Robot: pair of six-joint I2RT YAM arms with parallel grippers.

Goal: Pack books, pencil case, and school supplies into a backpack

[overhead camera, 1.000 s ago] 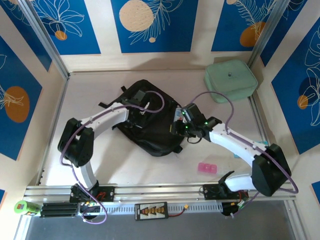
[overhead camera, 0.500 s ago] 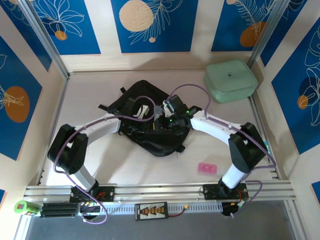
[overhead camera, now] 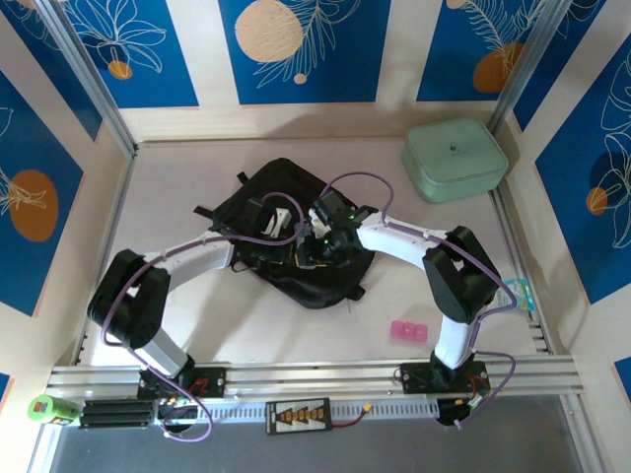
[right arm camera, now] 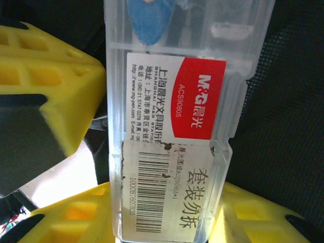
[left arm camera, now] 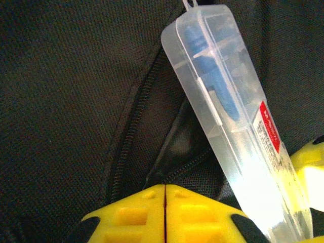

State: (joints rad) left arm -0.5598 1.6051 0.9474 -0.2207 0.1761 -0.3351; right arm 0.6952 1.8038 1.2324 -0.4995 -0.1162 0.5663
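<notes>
**Both arms over the bag, clear case at the zip**

Top view: both arms are reaching in over the black backpack [overhead camera: 296, 281], which is lying mid-table, slightly left of centre. L gripper [overhead camera: 284, 219] and R gripper [overhead camera: 317, 235] are sitting right beside each other above the bag; jaws too small to read here. Pink block [overhead camera: 409, 331] is lying on the table [overhead camera: 177, 197] near-right, well apart from the bag. Teal piece [overhead camera: 523, 294] is sitting at the right edge. Mint green case [overhead camera: 455, 158] is resting in the far-right corner.

L wrist cam: L gripper [left arm camera: 164, 195] is showing its yellow fingers pressed tight together, just a thin seam between them, so clenched; can't tell if any fabric is caught. Clear plastic case [left arm camera: 223, 101], blue bits inside and a red label, is slanting across the backpack [left arm camera: 61, 101], its far end up over the zip [left arm camera: 129, 131].

R wrist cam: R gripper [right arm camera: 167, 215] is grasping the clear plastic case [right arm camera: 177, 101] at its barcode end, a yellow finger on each side. Backpack [right arm camera: 293, 101] fabric is lying behind it.
</notes>
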